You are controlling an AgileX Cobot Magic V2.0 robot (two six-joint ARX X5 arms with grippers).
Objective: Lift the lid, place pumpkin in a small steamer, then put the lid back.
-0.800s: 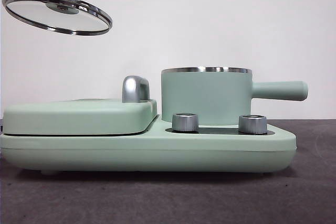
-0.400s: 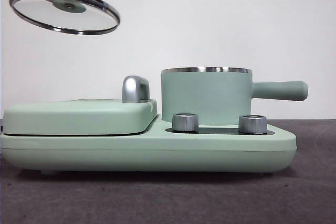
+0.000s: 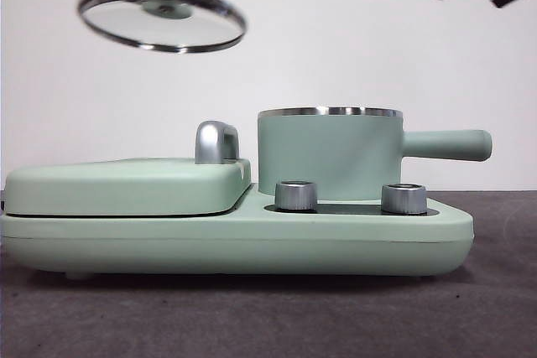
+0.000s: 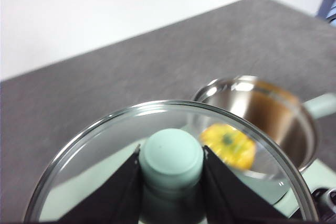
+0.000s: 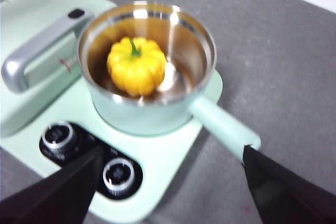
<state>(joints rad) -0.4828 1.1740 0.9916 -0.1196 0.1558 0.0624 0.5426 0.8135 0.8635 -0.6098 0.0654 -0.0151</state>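
Small steamer sits on the mint-green cooker base, open top, no cover on it. Steel interior visible from the right wrist view: pumpkin is inside, resting on the bottom, green stem up, nothing else in the pot. Long handle sticks out sideways, away from the griddle cover.

Lid is in the air, well above the steamer rim and offset toward the griddle side, tilted slightly. Left gripper has it: fingers clamped on either side of the mint knob, glass disc hanging below. Through the glass in the left wrist view the steamer and the pumpkin show beyond the lid, so the lid is not yet over the pot.

Right gripper is empty, fingers spread wide, hovering high above the steamer handle and the two control dials. In the front view it shows only as black tips at the top corner on the handle side.

Griddle cover is closed, its steel handle just beside the steamer wall. Base sits flat on the dark counter.
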